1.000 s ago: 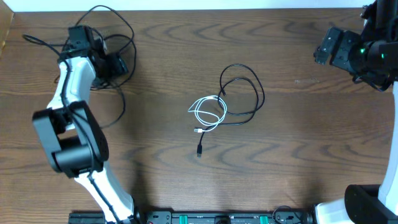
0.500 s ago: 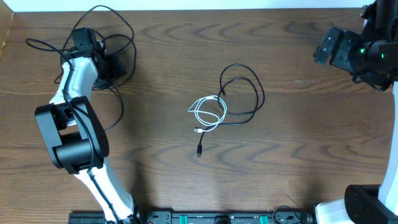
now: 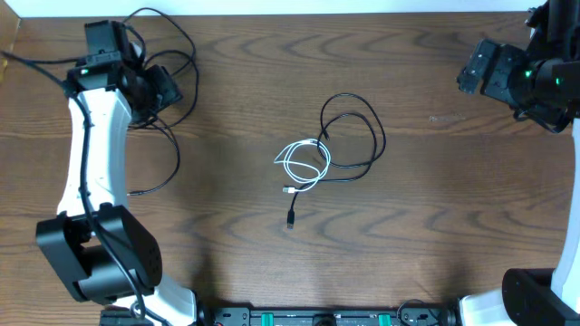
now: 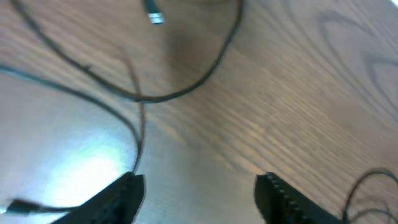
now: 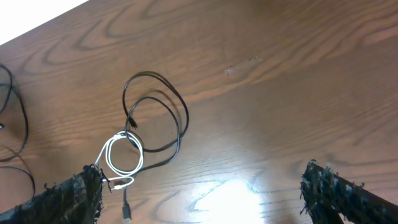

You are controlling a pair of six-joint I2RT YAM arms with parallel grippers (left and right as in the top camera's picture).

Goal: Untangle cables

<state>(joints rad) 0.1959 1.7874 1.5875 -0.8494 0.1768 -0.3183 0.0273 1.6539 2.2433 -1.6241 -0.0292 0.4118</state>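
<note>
Overhead: white cable loops through black cable centrally; second black cable beside released left fingers; right fingers released.

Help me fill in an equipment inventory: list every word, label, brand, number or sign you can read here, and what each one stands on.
None: no view shows any readable text.
White cable, black cable, table: no print or labels visible.
Equipment strip at the overhead view's bottom edge: any markings are too small to read.
</note>
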